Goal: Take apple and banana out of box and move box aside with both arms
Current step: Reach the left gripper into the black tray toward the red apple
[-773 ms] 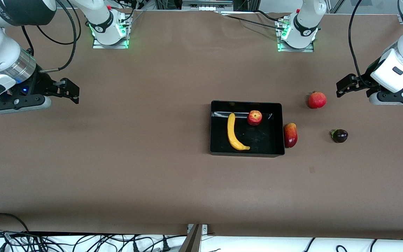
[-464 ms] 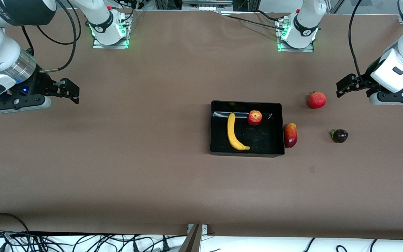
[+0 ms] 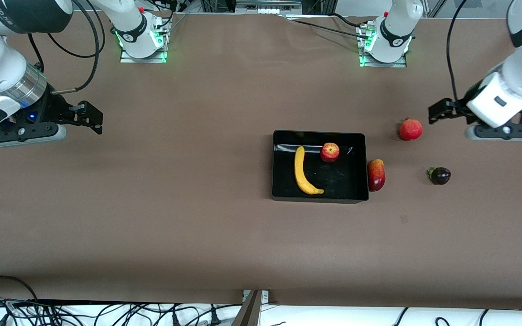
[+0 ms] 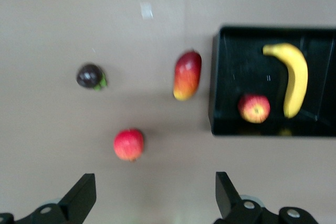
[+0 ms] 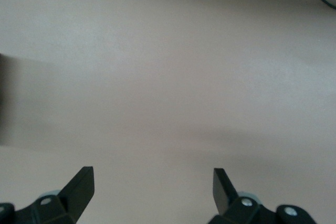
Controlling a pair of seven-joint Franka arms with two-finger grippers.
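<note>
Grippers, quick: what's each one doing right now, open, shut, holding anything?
Left gripper: open, empty, up over the table near the round red pomegranate.
Right gripper: open, empty, waiting over bare brown table.

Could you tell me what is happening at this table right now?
Nothing is being held yet. The banana and apple lie in the box, with other fruit on the table beside it, toward the left arm's end. The left hand is open in the air near the pomegranate. The right hand is open over bare table at the right arm's end.
</note>
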